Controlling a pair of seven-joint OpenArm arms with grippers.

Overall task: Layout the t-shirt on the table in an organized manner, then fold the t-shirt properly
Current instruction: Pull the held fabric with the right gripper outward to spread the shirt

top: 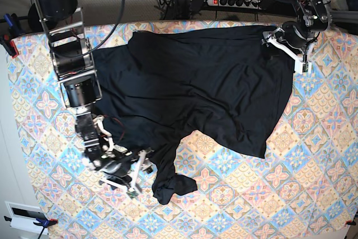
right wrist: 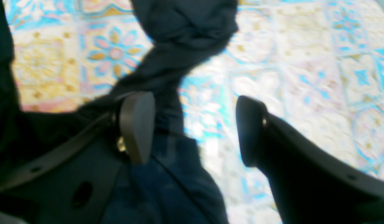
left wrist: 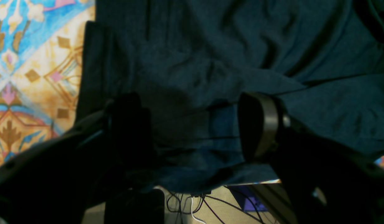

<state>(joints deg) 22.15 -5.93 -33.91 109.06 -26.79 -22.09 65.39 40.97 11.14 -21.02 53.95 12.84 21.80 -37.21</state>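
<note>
Both end effectors, left (left wrist: 192, 127) and right (right wrist: 195, 127), wide open, empty, over black t-shirt (top: 207, 82) on patterned table (top: 313, 194).

The right wrist view is blurred. In the left wrist view, the t-shirt (left wrist: 241, 56) is cut off by the top edge.

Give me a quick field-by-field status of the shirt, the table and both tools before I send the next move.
garment: black t-shirt, spread but wrinkled, not folded
loose part: twisted strip bunched near the front edge
surface: patterned table
left tool: open, over the shirt's far edge, fabric between the fingers, not pinched
right tool: open, beside the twisted strip, gripping nothing
layout step: not finished
fold step: not started
</note>
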